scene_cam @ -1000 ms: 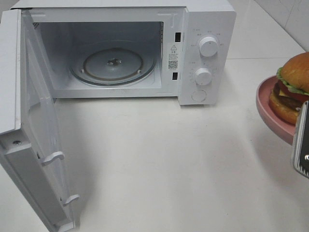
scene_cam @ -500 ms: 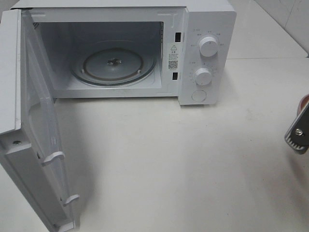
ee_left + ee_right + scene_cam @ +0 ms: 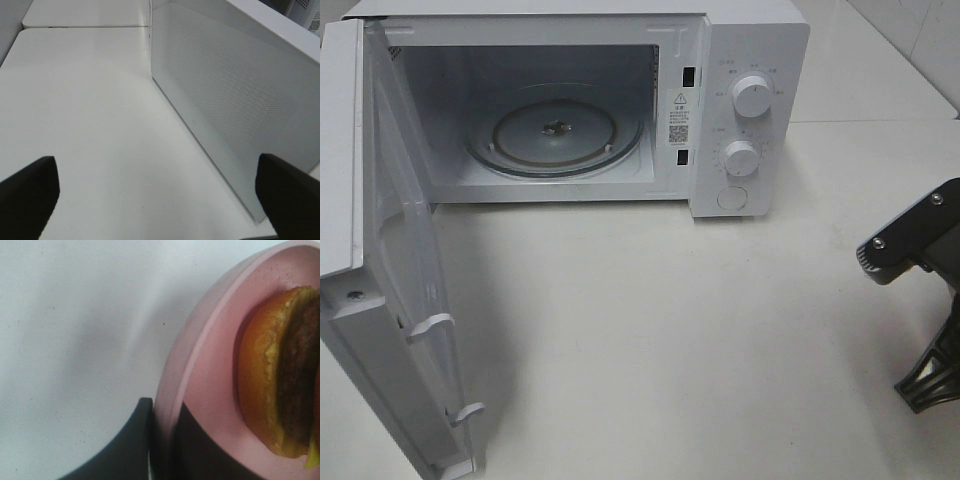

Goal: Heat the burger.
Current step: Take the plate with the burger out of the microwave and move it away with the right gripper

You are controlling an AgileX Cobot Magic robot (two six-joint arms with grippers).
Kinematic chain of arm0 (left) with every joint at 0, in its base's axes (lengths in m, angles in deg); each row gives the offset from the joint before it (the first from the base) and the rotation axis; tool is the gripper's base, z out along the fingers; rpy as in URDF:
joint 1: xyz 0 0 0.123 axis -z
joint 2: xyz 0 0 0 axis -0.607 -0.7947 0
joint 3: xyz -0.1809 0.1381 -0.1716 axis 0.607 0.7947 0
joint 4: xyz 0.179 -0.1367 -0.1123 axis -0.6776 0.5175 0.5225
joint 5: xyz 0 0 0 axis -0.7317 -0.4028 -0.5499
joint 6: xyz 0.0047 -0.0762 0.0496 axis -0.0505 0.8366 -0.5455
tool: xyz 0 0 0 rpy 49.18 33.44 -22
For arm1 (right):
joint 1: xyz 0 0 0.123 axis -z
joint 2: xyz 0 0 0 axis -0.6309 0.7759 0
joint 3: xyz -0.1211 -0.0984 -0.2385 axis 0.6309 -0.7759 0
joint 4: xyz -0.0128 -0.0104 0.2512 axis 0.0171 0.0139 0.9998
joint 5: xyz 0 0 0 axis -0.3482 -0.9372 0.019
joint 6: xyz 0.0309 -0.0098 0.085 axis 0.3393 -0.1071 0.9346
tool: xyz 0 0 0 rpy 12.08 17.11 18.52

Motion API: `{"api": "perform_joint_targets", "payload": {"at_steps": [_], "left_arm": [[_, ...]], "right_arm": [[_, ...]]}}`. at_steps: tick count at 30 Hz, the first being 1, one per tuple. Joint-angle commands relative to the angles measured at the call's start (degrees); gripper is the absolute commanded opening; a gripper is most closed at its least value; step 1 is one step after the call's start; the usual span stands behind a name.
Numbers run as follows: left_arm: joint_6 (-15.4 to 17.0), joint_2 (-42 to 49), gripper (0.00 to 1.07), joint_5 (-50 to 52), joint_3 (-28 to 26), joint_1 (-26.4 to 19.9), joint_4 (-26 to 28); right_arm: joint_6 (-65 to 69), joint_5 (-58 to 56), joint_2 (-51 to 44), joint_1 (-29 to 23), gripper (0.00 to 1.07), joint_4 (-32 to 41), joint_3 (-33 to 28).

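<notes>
The burger (image 3: pixel 280 375) shows only in the right wrist view, lying on a pink plate (image 3: pixel 210 340); its golden bun and dark patty are cut off by the frame edge. My right gripper (image 3: pixel 161 442) is shut on the plate's rim, with one dark finger (image 3: pixel 125 450) outside the rim and one inside it. In the exterior view only black parts of the right arm (image 3: pixel 915 238) show at the right edge, and burger and plate are out of frame. My left gripper (image 3: pixel 160 195) is open and empty, beside the microwave door (image 3: pixel 240 100).
The white microwave (image 3: pixel 750 60) stands at the back with its door (image 3: pixel 400 300) swung wide open to the left. A glass turntable (image 3: pixel 555 128) lies inside the cavity. White tabletop (image 3: pixel 670 330) spreads in front of it.
The burger and pink plate, seen at the right edge a second ago, have left the exterior view. The right arm has shifted, and more of its black parts show lower at the right edge.
</notes>
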Motion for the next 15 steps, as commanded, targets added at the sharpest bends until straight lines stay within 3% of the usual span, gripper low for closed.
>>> {"api": "perform_joint_targets", "payload": {"at_steps": [1,15], "left_arm": [[0.2,1.0,1.00,-0.1,0.2,-0.2,0.1],[0.2,1.0,1.00,-0.1,0.2,-0.2,0.1]], "right_arm": [[5.4,-0.3,2.5,0.3,0.00,-4.4,0.6],[20.2,5.0,12.2,0.4,0.00,-11.1,0.6]]}}
